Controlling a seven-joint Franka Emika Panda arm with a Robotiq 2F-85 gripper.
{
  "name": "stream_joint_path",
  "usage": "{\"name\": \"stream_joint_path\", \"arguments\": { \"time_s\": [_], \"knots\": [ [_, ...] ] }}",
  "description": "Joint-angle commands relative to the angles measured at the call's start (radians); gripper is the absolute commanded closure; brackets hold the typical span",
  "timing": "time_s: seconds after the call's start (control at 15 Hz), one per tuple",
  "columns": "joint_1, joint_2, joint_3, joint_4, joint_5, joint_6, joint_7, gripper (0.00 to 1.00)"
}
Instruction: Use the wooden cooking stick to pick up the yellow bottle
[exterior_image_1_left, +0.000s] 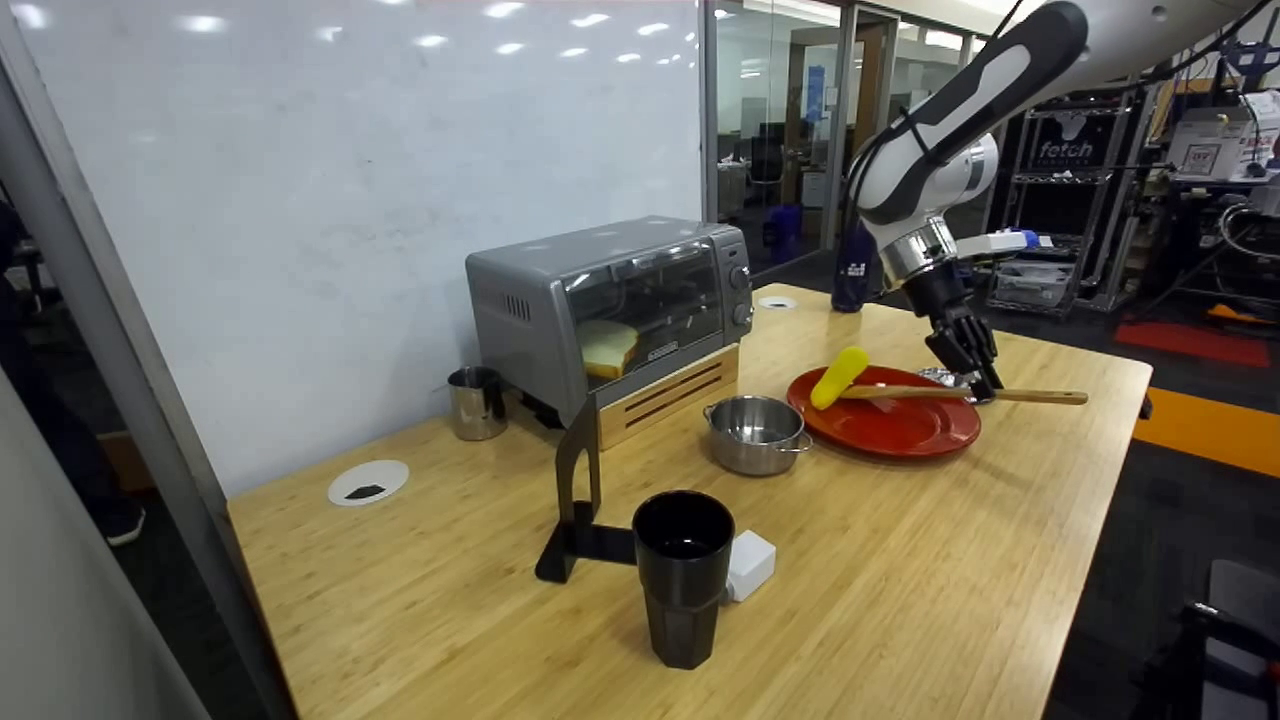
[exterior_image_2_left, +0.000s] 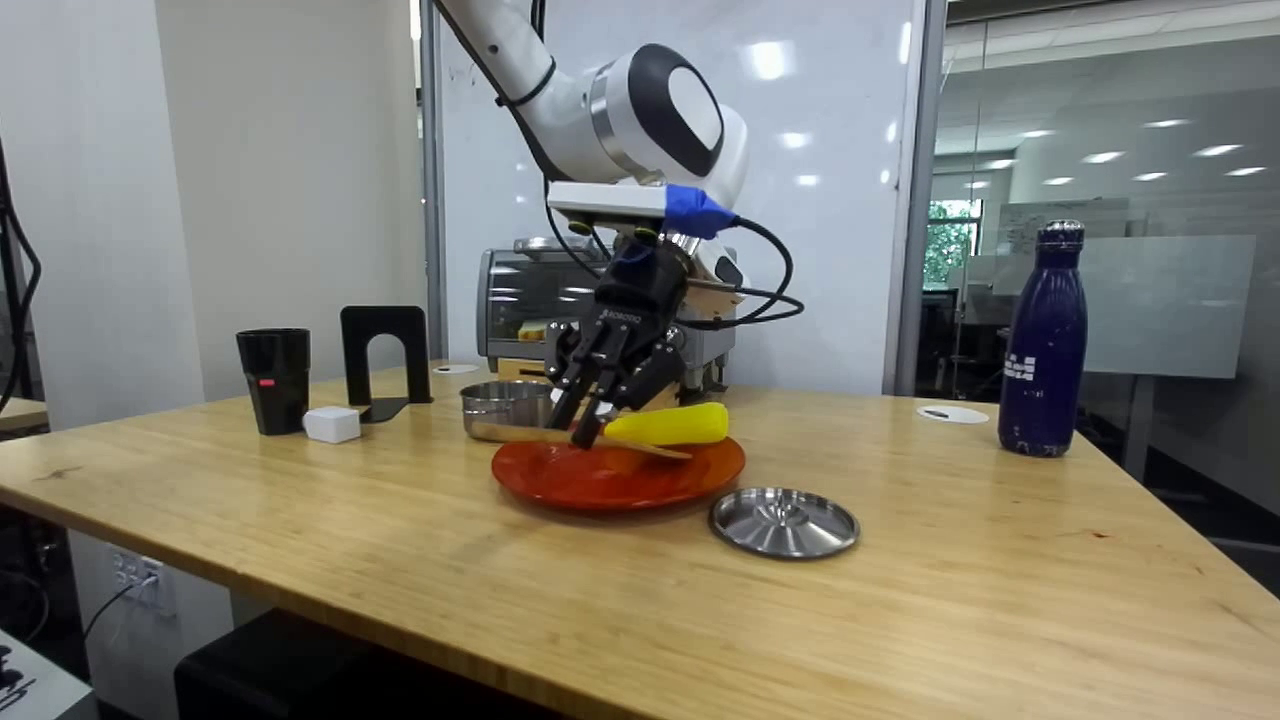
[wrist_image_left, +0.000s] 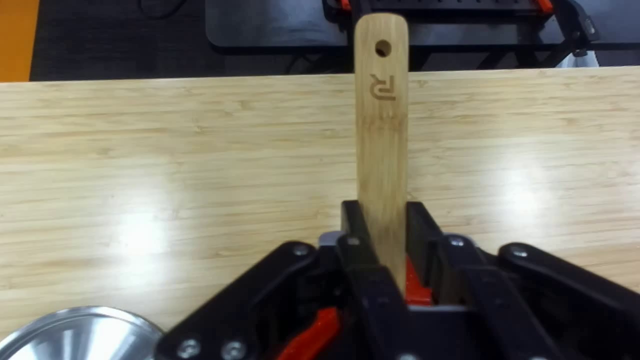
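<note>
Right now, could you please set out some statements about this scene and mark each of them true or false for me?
1. The tool grips the wooden cooking stick. True.
2. The wooden cooking stick reaches over the red plate. True.
3. The yellow bottle sits inside the metal pot. False: the yellow bottle is at the red plate, outside the metal pot.
4. The metal lid covers the metal pot. False: the metal pot is open, and the metal lid lies on the table beside the red plate.
5. The dark blue bottle stands upright on the table. True.
6. The black cup lies on its side. False: the black cup stands upright.
</note>
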Motion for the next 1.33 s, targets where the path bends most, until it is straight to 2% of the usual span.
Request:
{"name": "stream_joint_path", "arguments": {
  "time_s": [0.0,0.2,0.73,1.27],
  "knots": [
    [0.006,0.025,0.008,0.003,-0.028,0.043,0.01,0.94],
    [0.018,0.032,0.006,-0.009,-0.046,0.09,0.029,0.94],
    [0.069,0.018,-0.007,-0.102,-0.152,0.331,0.179,0.94],
    [0.083,-0.005,-0.006,-0.144,-0.18,0.379,0.244,0.94]
  ]
}}
